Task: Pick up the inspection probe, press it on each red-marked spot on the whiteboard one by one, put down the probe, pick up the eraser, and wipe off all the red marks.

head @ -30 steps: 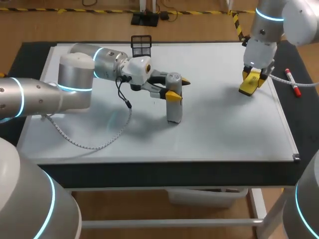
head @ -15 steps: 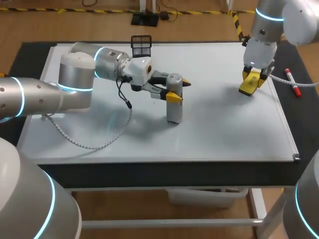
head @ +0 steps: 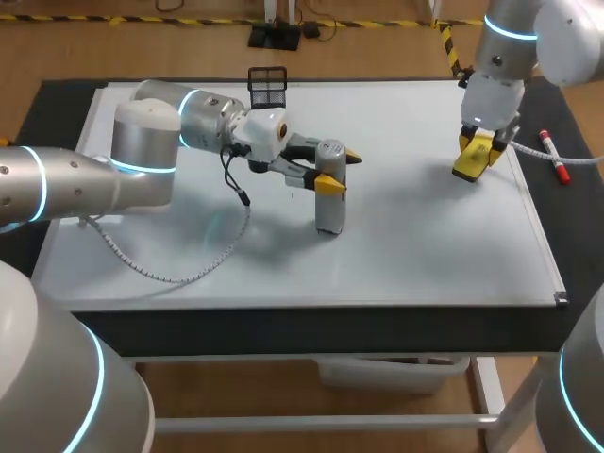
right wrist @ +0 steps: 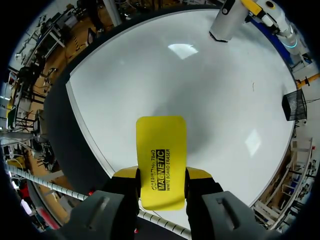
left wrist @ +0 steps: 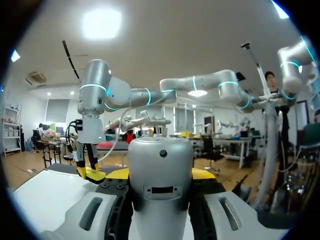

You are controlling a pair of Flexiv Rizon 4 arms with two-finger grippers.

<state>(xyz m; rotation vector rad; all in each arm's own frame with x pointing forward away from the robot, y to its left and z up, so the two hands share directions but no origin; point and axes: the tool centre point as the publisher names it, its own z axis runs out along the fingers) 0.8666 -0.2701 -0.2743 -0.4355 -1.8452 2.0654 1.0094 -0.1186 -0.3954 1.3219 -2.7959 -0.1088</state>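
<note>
The silver-grey inspection probe (head: 328,203) stands upright with its base on the whiteboard (head: 415,245), near the middle. My left gripper (head: 338,170) is shut on its upper end; in the left wrist view the probe (left wrist: 160,170) fills the space between the fingers. Near the board's right edge my right gripper (head: 472,151) is shut on the yellow eraser (head: 469,160), held low over the board. In the right wrist view the eraser (right wrist: 161,150) sticks out ahead of the right gripper (right wrist: 161,175), with the probe (right wrist: 227,22) far ahead. I see no clear red marks.
A red marker (head: 555,159) lies on the dark table to the right of the board. A black mesh holder (head: 267,87) stands at the board's far edge. A thin cable (head: 189,269) trails across the board's left part.
</note>
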